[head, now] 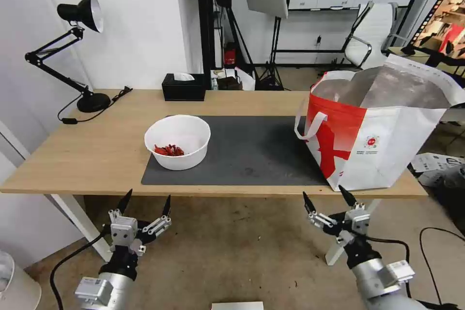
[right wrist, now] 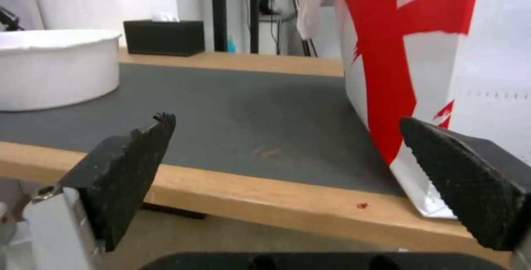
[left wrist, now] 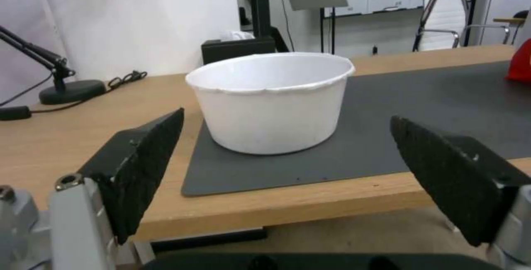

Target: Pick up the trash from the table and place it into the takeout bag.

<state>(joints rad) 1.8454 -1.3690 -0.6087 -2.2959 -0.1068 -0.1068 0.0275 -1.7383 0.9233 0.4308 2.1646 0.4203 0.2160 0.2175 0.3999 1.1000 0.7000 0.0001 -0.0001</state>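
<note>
A white round bowl [head: 178, 141] with red scraps inside stands on the left part of the dark grey mat [head: 242, 147] on the table [head: 92, 155]. The takeout bag [head: 382, 131], white with a red panel and foil lining, stands open at the table's right end. My left gripper [head: 147, 199] is held open before the table's front edge, higher than the table top, in front of the bowl [left wrist: 271, 100]. Before the front edge near the bag [right wrist: 442, 54], my right gripper [head: 327, 196] is open too. Both hold nothing.
A black tissue box [head: 183, 87] sits at the back of the table and a black desk lamp [head: 72, 53] at the back left, its cable trailing on the wood. Light stands and a white chair [head: 373, 34] fill the room behind.
</note>
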